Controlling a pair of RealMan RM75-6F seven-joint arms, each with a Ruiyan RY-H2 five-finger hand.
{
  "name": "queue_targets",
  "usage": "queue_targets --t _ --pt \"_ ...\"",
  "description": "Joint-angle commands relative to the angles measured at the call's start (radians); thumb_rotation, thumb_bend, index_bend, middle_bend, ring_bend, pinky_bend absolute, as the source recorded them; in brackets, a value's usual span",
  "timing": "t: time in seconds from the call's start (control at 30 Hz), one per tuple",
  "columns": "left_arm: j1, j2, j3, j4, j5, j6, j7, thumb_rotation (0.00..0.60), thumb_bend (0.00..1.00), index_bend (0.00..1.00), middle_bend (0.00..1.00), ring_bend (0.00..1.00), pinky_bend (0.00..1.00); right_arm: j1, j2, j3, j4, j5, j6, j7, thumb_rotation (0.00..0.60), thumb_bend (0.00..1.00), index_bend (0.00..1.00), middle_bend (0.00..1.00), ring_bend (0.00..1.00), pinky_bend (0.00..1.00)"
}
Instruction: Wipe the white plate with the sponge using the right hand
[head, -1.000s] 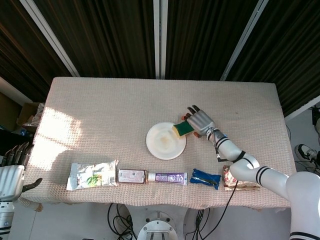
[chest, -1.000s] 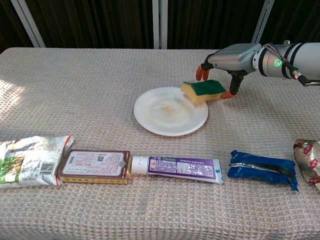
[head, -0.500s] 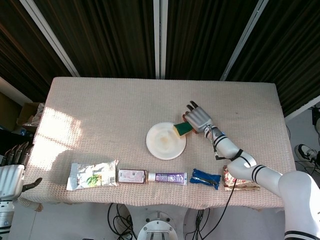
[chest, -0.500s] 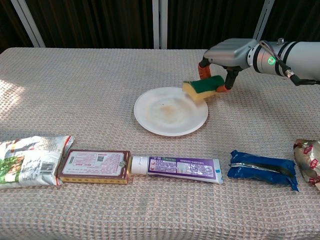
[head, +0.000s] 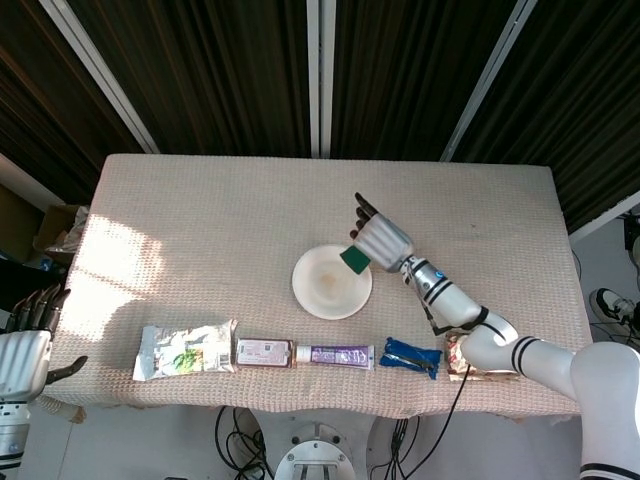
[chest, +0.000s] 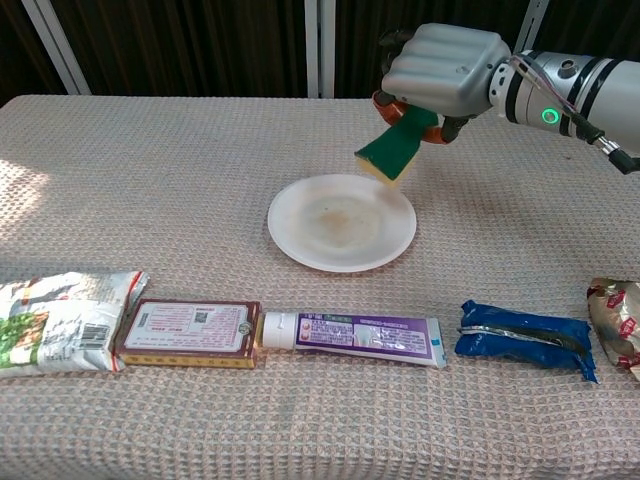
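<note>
The white plate (head: 331, 283) (chest: 341, 222) lies at the table's middle and carries a faint brownish smear in its centre. My right hand (head: 378, 242) (chest: 442, 68) hovers above the plate's far right rim and grips a yellow sponge with a green scouring face (head: 354, 259) (chest: 394, 146). The sponge hangs tilted, yellow edge lowest, just clear of the plate. My left hand (head: 25, 345) sits off the table's front left corner, fingers apart, holding nothing.
Along the front edge lie a green and white pouch (chest: 58, 322), a brown box (chest: 188, 333), a purple toothpaste tube (chest: 352, 337), a blue packet (chest: 524, 338) and a brown wrapper (chest: 620, 320). The table's (head: 200, 220) far half is bare cloth.
My right hand has risen and swung left over the plate's rim, tipping the sponge from flat to steeply tilted. The left hand has barely moved.
</note>
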Motion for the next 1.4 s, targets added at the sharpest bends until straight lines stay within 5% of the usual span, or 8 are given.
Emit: queue_targets --t 0.03,0.3,0.87,1.4 --pt "0.007 -0.007 0.004 0.018 0.001 0.006 -0.021 0.600 0.00 0.08 0.04 0.04 0.10 0.022 -0.056 0.006 -0.032 0.022 -0.013 -0.172 0.600 0.30 0.63 0.45 0.22 0.06" --pt "0.020 -0.022 0.009 0.069 0.001 0.014 -0.071 0.600 0.00 0.08 0.04 0.04 0.10 0.063 -0.167 0.028 0.021 0.055 -0.024 -0.285 0.600 0.30 0.64 0.46 0.23 0.06" --pt "0.027 -0.037 0.012 0.109 0.003 0.007 -0.115 0.600 0.00 0.08 0.04 0.04 0.10 0.071 -0.239 -0.028 0.123 0.040 -0.039 -0.353 0.600 0.30 0.66 0.46 0.23 0.05" --pt "0.031 -0.037 0.012 0.099 0.007 0.008 -0.111 0.600 0.00 0.08 0.04 0.04 0.10 0.068 -0.195 -0.032 0.120 0.024 -0.029 -0.343 0.600 0.30 0.68 0.47 0.23 0.04"
